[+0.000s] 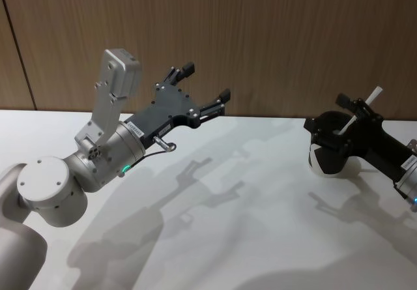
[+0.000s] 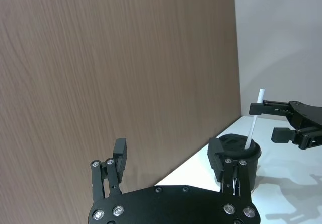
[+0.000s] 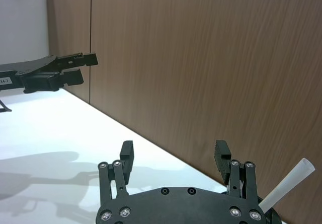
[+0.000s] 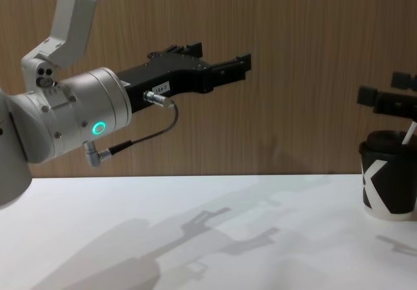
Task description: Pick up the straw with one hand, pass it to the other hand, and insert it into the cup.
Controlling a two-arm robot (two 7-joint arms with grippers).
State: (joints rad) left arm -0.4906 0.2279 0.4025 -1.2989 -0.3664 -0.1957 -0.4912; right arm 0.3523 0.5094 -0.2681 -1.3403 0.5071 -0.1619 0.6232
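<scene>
The black cup [image 1: 326, 163] with a white K mark stands at the table's right [image 4: 388, 186]. The white straw [image 1: 365, 106] stands slanted inside it, its top poking out [image 2: 254, 123]. My right gripper [image 1: 326, 113] hovers open over the cup's mouth, with the straw leaning beside one finger [image 3: 287, 189] and nothing pinched between the fingers [image 3: 173, 151]. My left gripper [image 1: 207, 81], on the silver wrist with the green ring, is raised high over the table's left half, open and empty [image 2: 167, 148], well away from the cup [image 4: 221, 55].
The white table [image 1: 247, 225] runs from the left arm to the cup, carrying the arms' shadows. A wood-panelled wall [image 1: 273, 36] rises right behind its far edge, close behind the cup.
</scene>
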